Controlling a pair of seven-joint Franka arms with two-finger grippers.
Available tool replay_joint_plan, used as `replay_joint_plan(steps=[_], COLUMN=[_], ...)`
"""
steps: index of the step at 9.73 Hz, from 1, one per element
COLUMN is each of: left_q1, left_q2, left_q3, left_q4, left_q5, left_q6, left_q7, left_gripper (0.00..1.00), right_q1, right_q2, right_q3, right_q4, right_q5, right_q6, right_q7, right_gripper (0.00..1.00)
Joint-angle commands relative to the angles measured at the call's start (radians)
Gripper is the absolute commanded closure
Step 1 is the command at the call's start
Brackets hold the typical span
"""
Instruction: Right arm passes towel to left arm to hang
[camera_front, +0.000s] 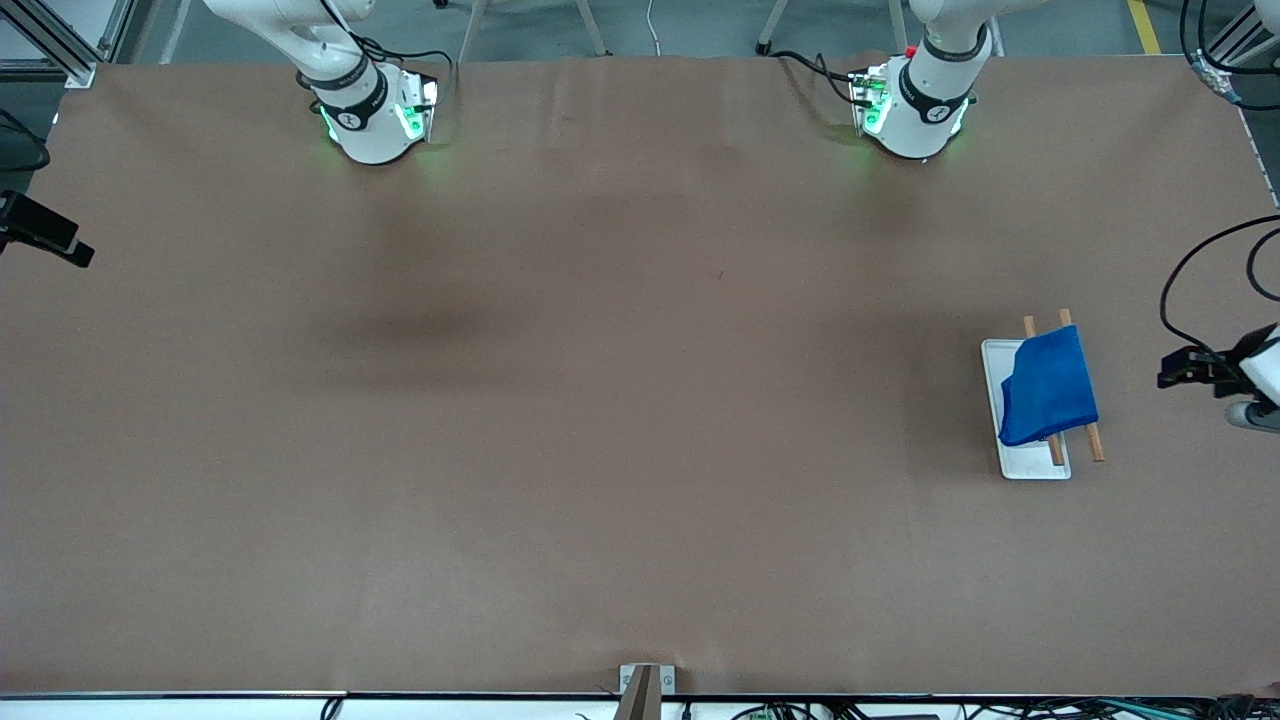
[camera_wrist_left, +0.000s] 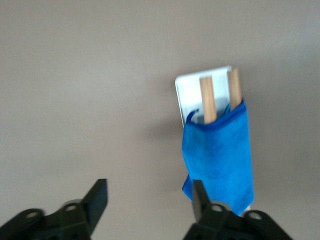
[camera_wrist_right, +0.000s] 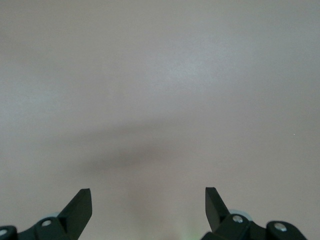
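The bright blue towel (camera_front: 1048, 385) hangs draped over two wooden rods (camera_front: 1093, 440) on a white tray (camera_front: 1030, 462) near the left arm's end of the table. Both grippers show in the front view; the arm bases do too. In the left wrist view the left gripper (camera_wrist_left: 149, 197) is open and empty, up over bare table beside the towel (camera_wrist_left: 217, 155), apart from it. The tray (camera_wrist_left: 189, 90) and the rod ends (camera_wrist_left: 207, 97) stick out past the towel there. The right gripper (camera_wrist_right: 148, 202) is open and empty over bare brown table.
The right arm's base (camera_front: 370, 115) and the left arm's base (camera_front: 915, 105) stand along the table edge farthest from the front camera. The black right gripper juts in at the right arm's end, and the black-and-white left one with cables (camera_front: 1215, 375) at the left arm's end.
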Motion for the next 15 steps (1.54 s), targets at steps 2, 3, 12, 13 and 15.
replay_joint_plan(steps=[2,3,12,13,15], left_q1=[-0.139,-0.178,-0.227,-0.229,-0.232], left_q2=[-0.095,-0.149,-0.297,-0.304,-0.304], left_q3=[-0.002,-0.005,-0.106,-0.105,-0.098], left_q4=[-0.019,-0.024,0.169,0.147,0.136], left_q5=[-0.066,-0.063,-0.052,-0.055,-0.059], left_q6=[-0.011,-0.040,-0.494,-0.496,-0.467], left_q7=[-0.142,-0.228,-0.434,-0.436,-0.450], left_gripper=[0.00,0.00,0.00,0.00,0.00], right_q1=[0.000,-0.003,-0.015,-0.015,-0.013], right_q2=[0.002,0.002,0.000,0.000,0.000], right_q3=[0.005,0.005,0.011,0.011,0.012], right_q4=[0.014,0.014,0.014,0.014,0.013], right_q5=[-0.017,-0.016,-0.009,-0.012,-0.012], right_q6=[-0.002,-0.002,-0.005,-0.002,0.014], right_q7=[0.009,0.009,0.009,0.009,-0.011], right_gripper=[0.00,0.00,0.00,0.00,0.00])
